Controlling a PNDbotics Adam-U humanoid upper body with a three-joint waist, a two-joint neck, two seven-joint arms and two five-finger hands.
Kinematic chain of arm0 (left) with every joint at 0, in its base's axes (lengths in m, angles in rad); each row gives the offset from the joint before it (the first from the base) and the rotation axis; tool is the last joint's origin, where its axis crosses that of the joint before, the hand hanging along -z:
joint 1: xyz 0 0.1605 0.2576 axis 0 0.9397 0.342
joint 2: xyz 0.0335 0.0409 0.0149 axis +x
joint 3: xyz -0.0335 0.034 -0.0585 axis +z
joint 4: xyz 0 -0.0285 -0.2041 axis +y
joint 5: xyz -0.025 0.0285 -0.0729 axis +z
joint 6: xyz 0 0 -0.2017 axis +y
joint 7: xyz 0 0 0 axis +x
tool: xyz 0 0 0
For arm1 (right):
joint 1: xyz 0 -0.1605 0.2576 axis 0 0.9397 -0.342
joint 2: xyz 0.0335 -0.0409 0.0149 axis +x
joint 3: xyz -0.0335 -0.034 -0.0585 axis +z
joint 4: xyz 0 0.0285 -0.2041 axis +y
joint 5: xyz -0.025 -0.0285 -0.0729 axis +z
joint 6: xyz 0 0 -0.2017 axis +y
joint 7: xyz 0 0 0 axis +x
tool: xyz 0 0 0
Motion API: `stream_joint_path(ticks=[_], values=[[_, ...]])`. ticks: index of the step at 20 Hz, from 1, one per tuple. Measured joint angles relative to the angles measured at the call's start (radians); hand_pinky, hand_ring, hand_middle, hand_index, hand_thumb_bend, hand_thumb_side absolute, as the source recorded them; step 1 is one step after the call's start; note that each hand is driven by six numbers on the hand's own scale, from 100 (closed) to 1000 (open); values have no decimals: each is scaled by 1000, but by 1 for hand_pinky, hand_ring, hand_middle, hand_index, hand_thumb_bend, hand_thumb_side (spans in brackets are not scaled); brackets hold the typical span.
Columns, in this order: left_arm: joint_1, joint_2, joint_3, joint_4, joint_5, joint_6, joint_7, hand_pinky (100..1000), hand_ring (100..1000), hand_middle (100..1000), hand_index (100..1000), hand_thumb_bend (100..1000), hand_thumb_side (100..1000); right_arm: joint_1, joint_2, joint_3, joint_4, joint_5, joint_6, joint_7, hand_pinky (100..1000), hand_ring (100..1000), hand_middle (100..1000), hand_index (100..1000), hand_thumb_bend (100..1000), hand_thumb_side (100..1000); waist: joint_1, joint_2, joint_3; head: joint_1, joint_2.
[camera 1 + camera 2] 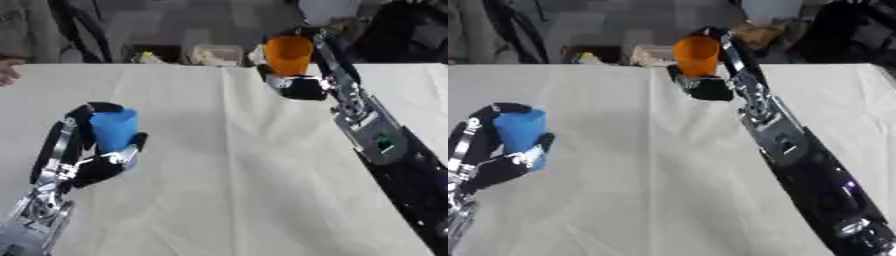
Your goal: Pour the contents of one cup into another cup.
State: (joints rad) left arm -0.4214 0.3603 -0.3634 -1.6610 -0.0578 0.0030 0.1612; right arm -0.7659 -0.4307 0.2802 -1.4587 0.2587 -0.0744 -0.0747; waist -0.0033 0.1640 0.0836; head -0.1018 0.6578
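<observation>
A blue cup point(115, 130) is held upright in the curled fingers of the left hand point(96, 160) at eight o'clock over the cloth-covered table point(236, 190). An orange cup point(288, 54) is gripped upright by the right hand point(300, 86) at one o'clock, near the table's far edge. The cups are well apart.

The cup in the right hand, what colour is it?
Orange. The cup in the right hand shows best in the left eye view.
</observation>
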Motion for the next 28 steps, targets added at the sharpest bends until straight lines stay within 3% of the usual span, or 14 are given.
stream_joint_path(ticks=[8,14,28], values=[[-58,1,-84,10,-73,-18,-125,185,266,256,658,410,100,-110,-14,99,-66,147,-63,156,100,195,116,560,252,100,-23,-8,-7,3,-1],[-84,1,-114,-26,-182,-39,-168,187,267,257,663,404,100,-148,-8,157,-81,247,-128,233,106,208,131,558,306,100,-39,-10,-9,3,-9],[-82,-5,-120,-28,-367,-96,36,200,267,255,661,380,100,-194,15,248,-117,442,-281,352,170,265,198,537,327,100,-75,-26,-30,14,-10]])
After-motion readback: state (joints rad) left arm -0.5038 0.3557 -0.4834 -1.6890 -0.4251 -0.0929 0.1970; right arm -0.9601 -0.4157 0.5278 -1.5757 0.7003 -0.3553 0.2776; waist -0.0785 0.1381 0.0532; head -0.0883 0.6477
